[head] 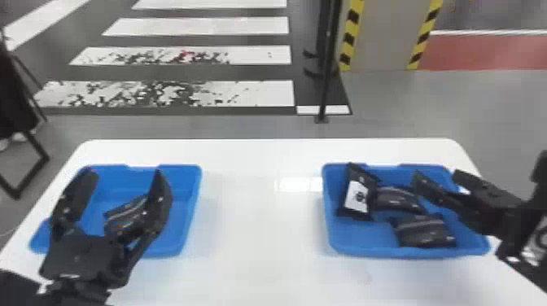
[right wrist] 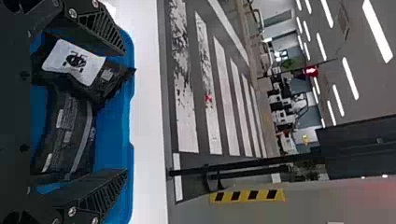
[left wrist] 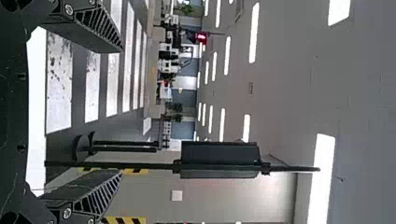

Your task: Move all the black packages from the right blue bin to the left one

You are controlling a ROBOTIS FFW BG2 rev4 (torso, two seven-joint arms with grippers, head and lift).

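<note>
The left gripper (head: 124, 173) is being held above the left bin (head: 191, 203), its arm being brought into the head view from the near left corner. The wrist is being kept roughly level, with the fingers being pointed toward the far side and spread wide apart; the gripper is being left released. In the left wrist view, the same wide spread is being shown.

The right gripper (head: 436, 175) is being held over the right part of the right bin (head: 331, 240). Its arm is being extended from the right edge of the head view, with the fingers being directed toward the far left. They are being kept apart, so this gripper is also being left released.

One package (head: 122, 213) is being held by the left bin, being seen between the spread fingers in the head view. Three more are being held by the right bin: the labelled package (head: 354, 179) is being leaned toward the left side, its white label being shown; the middle package (head: 397, 199) is being laid just beside it; and the near package (head: 425, 232) is being laid closer to the near rim.

Both bins are being supported by the white worktop (head: 260, 228), well apart. Beyond it, a black pole (head: 327, 81) is being seen standing upright on the floor.
</note>
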